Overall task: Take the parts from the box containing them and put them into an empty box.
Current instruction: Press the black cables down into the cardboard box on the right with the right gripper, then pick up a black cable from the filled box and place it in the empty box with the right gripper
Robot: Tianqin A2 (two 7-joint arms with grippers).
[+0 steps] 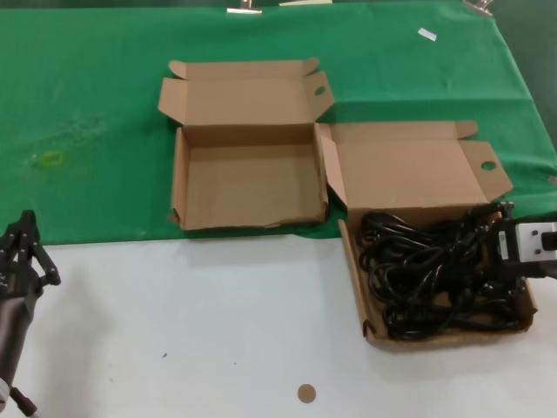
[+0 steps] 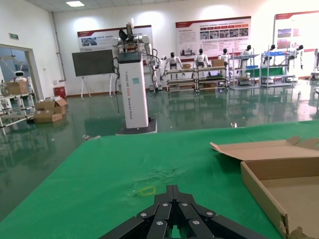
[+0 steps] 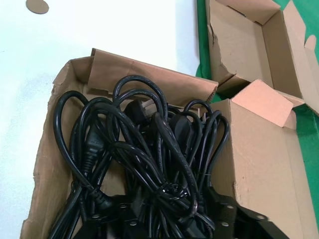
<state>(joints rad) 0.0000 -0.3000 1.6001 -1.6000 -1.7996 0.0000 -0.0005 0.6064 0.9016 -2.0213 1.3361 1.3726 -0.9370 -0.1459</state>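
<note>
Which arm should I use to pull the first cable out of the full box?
Right. The right gripper already hangs over the tangled black cables in the box with the round hole. The left gripper sits at the near left edge of the white tabletop, far from both boxes.

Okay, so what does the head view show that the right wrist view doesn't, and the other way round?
Only the head view shows the left gripper, waiting low at the robot's left over the white table, the whole green cloth, and both lids' ear holes.

Only the right wrist view shows the black cables close up, with plugs and tangled loops.

Both show the full box, the empty box beside it, a small brown disc, and the right gripper down among the cables.
</note>
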